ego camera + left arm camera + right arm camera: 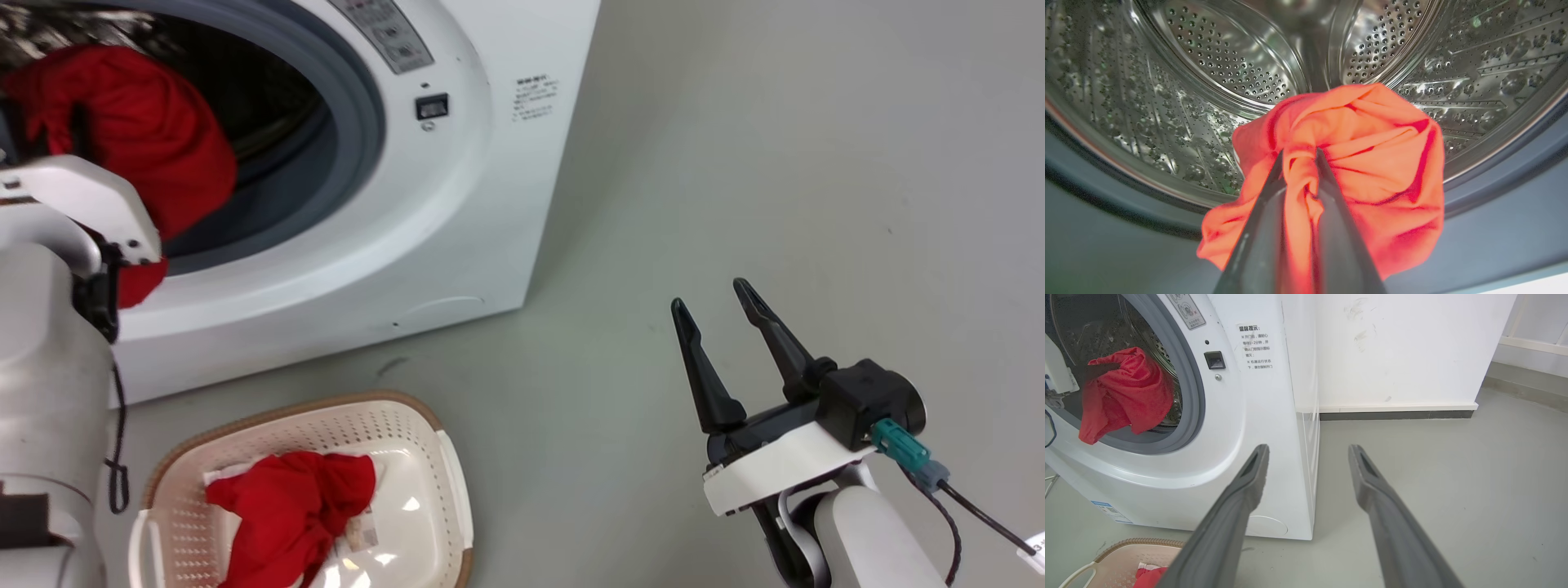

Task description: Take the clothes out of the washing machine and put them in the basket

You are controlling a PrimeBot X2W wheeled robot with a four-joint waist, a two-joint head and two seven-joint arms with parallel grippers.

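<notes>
The white washing machine (457,229) stands at the upper left with its porthole uncovered. My left gripper (1299,157) is shut on a red garment (1372,163) of the clothes, hanging at the drum's mouth (139,131), (1126,392). The steel drum (1208,73) behind it looks bare. Another red garment (286,506) with white trim lies in the cream basket (441,457) on the floor in front of the machine; the basket's rim (1126,543) is also seen from the right wrist. My right gripper (714,306) hovers open over the floor, to the right of machine and basket, holding nothing.
Grey floor (816,163) spreads to the right of the machine. A white wall with a dark skirting strip (1396,415) stands behind it. My pale left forearm (49,367) fills the left edge, with a black cable hanging beside it.
</notes>
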